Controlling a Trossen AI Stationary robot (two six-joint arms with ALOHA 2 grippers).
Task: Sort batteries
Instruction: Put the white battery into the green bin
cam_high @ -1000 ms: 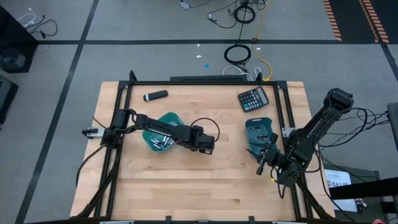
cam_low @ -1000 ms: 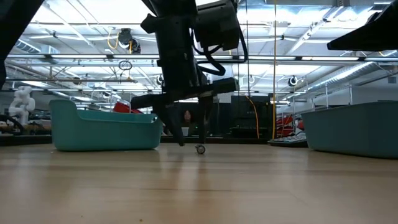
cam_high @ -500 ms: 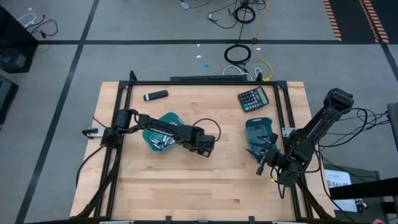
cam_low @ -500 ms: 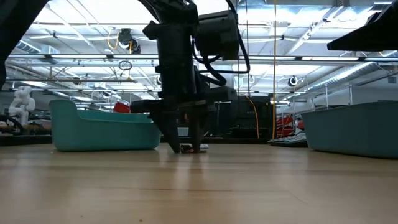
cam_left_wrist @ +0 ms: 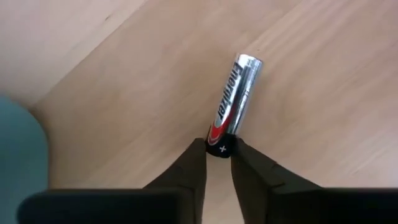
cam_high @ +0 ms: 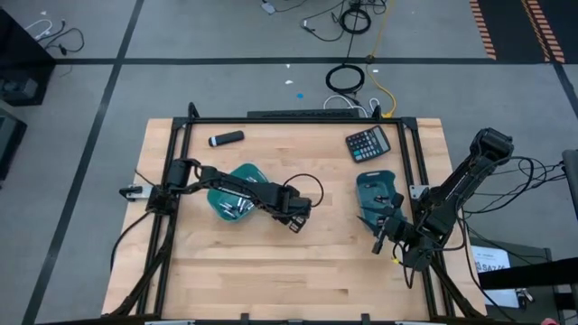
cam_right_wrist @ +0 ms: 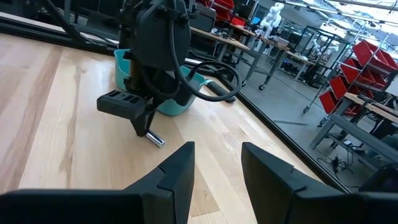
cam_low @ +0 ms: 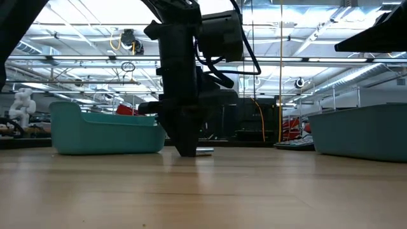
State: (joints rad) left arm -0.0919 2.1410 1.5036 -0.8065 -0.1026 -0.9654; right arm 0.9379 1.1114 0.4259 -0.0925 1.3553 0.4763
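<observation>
overhead looking down, low level, wrists close, shared table [cam_high: 271,262]

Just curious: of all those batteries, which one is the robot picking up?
The lone silvery battery on the bare wood; the left end effector pinches its dark end. The others lie in the teal bin.

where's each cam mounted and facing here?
High: overhead, straight down; both arms, table.
Low: tabletop height, level across; left gripper down at a battery.
Left wrist: over its fingers, pinching that battery's dark end.
Right wrist: past the open right gripper, toward the left arm.
Shared: the table.
</observation>
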